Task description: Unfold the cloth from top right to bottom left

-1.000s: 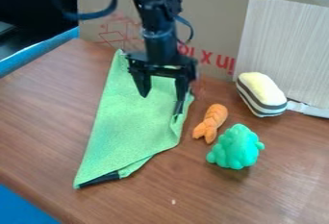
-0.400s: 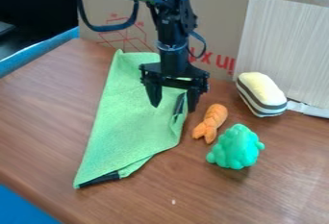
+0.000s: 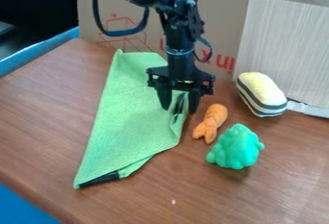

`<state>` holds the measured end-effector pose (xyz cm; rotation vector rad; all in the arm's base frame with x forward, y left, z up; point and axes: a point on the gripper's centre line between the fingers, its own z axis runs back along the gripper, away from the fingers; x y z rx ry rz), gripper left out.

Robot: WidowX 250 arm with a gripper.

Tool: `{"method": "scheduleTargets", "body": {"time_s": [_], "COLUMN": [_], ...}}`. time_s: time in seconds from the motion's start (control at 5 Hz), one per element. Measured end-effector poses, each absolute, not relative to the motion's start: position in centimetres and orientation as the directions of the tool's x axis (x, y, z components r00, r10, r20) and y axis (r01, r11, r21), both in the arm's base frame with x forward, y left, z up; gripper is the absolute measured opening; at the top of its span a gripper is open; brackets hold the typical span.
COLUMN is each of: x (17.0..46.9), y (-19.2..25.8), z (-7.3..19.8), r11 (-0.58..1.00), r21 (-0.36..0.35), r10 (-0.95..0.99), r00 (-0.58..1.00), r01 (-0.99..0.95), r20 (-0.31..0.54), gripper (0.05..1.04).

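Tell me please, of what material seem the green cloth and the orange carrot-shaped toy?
The green cloth looks like soft, matt woven fabric, perhaps microfibre: it drapes in thin folds. The orange carrot-shaped toy seems matt, possibly plush or foam; its rounded, shineless surface leaves this open.
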<state>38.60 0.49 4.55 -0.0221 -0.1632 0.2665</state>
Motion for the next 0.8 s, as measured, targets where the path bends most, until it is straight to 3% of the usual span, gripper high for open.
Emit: {"method": "scheduleTargets", "body": {"time_s": [0.2, 0.4, 0.6, 0.8], "x": [38.5, 38.7, 38.6, 38.7], "y": [0.5, 0.4, 0.6, 2.1], "z": [4.5, 4.5, 4.6, 5.1], "r11": [0.962, 0.962, 0.96, 0.953], "r21": [-0.048, -0.05, -0.074, -0.135], "r10": [0.271, 0.272, 0.277, 0.286], "r00": [0.951, 0.951, 0.952, 0.953], "r01": [-0.267, -0.267, -0.27, -0.272], "r20": [0.15, 0.146, 0.127, 0.103], "gripper": [0.373, 0.164, 0.072, 0.061]}}
